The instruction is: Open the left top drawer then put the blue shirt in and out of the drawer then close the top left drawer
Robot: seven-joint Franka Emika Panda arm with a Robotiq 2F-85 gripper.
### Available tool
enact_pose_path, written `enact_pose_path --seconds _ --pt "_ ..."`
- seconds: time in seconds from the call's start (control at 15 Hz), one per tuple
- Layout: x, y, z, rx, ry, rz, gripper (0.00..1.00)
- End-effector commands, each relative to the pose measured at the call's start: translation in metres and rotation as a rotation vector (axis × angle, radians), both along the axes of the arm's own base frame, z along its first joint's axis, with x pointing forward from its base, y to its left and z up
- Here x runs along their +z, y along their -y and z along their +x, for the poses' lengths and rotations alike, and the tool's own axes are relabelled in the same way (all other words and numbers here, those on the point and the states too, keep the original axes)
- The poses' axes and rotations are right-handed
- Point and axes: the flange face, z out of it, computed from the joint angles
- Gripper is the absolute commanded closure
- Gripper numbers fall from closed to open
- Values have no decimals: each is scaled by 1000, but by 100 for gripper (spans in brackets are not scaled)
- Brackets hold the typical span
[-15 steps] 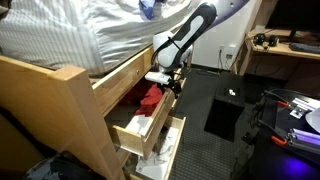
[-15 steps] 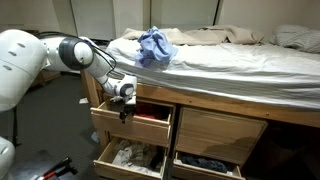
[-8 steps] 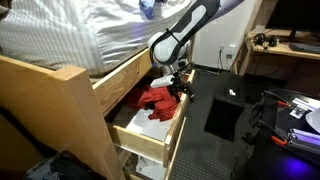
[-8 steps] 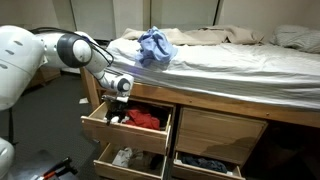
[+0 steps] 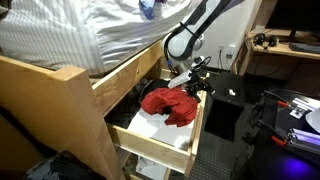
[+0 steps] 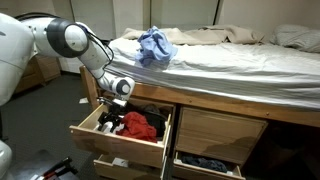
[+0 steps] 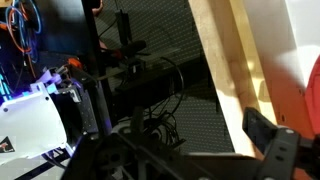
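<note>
While the top left drawer (image 6: pixel 115 144) stands far out of the wooden bed frame (image 6: pixel 215 128), the gripper (image 6: pixel 111 106) sits at the drawer's front edge, over its left end in an exterior view. The same gripper (image 5: pixel 196 84) shows at the far end of the drawer (image 5: pixel 150 144) from the opposite side. It is open, not clenched on the front board; the wrist view shows two dark fingers (image 7: pixel 270 136) beside a pale wooden board (image 7: pixel 228 62), over a dark floor with cables. A red garment (image 6: pixel 141 126) lies bunched inside the drawer, close to the gripper, with white lining around it (image 5: pixel 168 104). The blue shirt (image 6: pixel 155 45) is not in the drawer: it lies crumpled on the bed's white sheet (image 6: pixel 230 58), above the drawer and to its right. Below the open drawer, a lower drawer (image 6: pixel 112 165) also stands partly out.
</note>
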Motion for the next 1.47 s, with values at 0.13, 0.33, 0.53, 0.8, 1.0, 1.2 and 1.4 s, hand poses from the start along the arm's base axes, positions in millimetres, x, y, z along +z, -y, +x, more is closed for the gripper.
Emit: enact_pose_path --seconds 0.13,0.33,0.53,0.8,1.0,1.2,1.4 --pt "6 -4 4 10 46 -32 0" --pt "46 -15 18 35 206 -145 0" --pt "113 -35 16 80 328 -250 0" --pt "215 -62 12 43 554 -368 0" --pt "291 -73 -5 51 737 -447 0" --pt "335 -72 -23 135 905 -538 0" --pt "350 -79 -17 150 947 -546 0"
